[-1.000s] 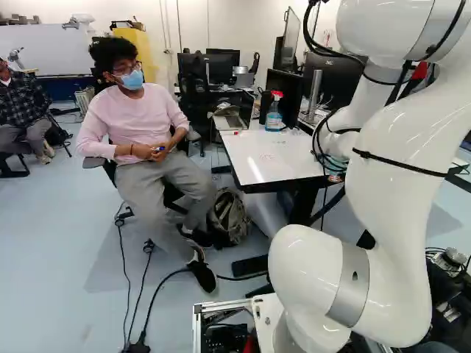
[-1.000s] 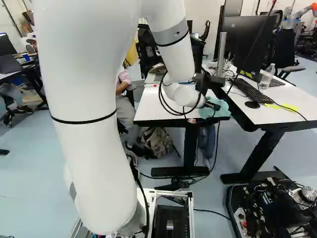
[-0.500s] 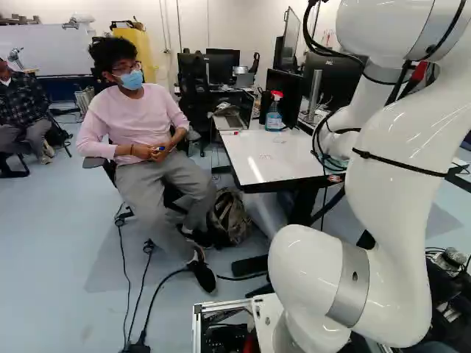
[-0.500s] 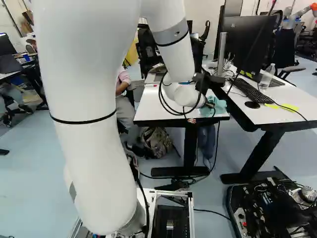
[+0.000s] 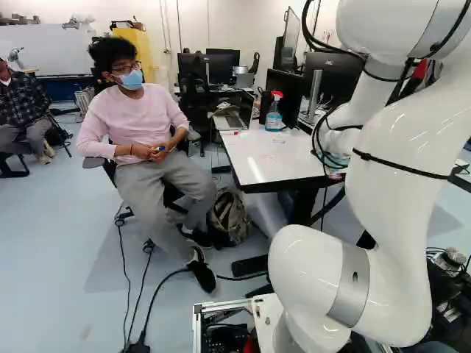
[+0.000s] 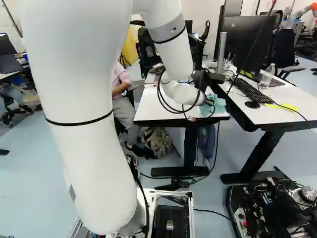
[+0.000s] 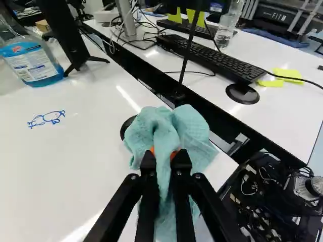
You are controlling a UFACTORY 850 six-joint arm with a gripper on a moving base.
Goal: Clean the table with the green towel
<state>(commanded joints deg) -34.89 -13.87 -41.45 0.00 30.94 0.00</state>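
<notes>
The white table (image 7: pixel 75 171) bore a blue drawing (image 7: pixel 46 119); by its near right corner, the jaws were clamped on the towel (image 7: pixel 194 128). The arm (image 6: pixel 79 94) had just shifted slightly, towel along with it, but the drawing probably needed wiping.

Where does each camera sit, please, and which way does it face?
Left base view: behind the arm, to its left, facing ahead over the white table; arm at right.
Right base view: behind the arm, to its right, facing the same table; arm left of middle.
Wrist view: on the wrist, facing along the gripper, shut on the towel.
Shared: spray bottle, left base and wrist; keyboard, right base and wrist.
</notes>
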